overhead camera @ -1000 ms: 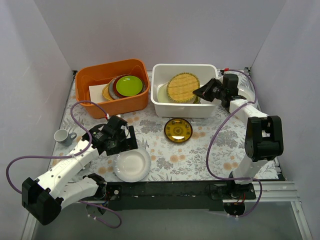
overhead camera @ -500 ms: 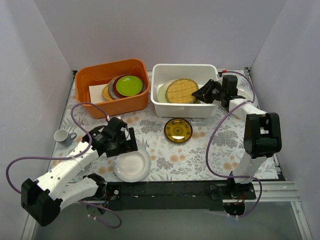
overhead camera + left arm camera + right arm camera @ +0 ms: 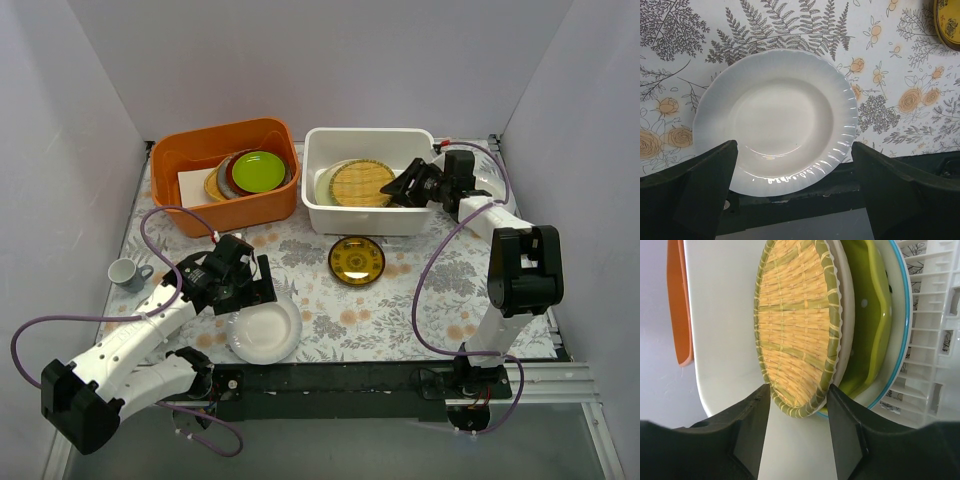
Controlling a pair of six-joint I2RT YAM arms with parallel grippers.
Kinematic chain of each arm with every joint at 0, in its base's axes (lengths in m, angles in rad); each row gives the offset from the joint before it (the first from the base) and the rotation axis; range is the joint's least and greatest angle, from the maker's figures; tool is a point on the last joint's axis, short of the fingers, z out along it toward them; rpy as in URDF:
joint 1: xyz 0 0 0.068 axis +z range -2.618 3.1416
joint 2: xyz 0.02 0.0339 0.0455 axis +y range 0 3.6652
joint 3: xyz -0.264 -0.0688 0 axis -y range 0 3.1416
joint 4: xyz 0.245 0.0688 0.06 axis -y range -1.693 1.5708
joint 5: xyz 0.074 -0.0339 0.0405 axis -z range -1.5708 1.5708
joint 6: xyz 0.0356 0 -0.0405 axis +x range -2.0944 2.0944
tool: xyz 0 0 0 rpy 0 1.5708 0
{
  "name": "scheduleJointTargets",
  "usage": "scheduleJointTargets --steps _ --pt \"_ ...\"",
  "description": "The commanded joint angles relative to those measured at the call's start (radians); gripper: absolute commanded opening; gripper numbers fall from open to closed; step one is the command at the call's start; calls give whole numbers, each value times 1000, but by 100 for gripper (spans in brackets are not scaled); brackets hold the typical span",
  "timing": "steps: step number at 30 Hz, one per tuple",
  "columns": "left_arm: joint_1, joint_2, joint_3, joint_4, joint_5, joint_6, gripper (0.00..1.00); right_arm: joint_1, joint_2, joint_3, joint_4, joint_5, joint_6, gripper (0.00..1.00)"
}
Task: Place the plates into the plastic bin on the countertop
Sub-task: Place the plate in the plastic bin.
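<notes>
Round woven yellow plate (image 3: 363, 183) now lower in white plastic bin (image 3: 318, 215); R gripper (image 3: 397, 188) at its 3 o'clock, jaws apart: prob. released. L gripper (image 3: 794, 150) spread over white fluted plate (image 3: 782, 117)

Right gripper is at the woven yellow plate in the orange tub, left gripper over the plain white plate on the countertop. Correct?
Wrong tub. The top external view shows the woven yellow plate in the white plastic bin, with the right gripper at it; the rest is right.
</notes>
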Motion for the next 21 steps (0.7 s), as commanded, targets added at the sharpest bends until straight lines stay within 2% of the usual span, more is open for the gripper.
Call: scheduleJointTargets --steps 1,13,21 --pt "-7 -22 1 15 16 -4 98 0 -15 80 -41 -49 -52 56" --pt "-13 -43 8 18 33 -20 98 13 -78 172 -337 175 -245 60" --pt "-20 -50 17 5 33 -27 98 15 -207 177 -369 264 -294 61"
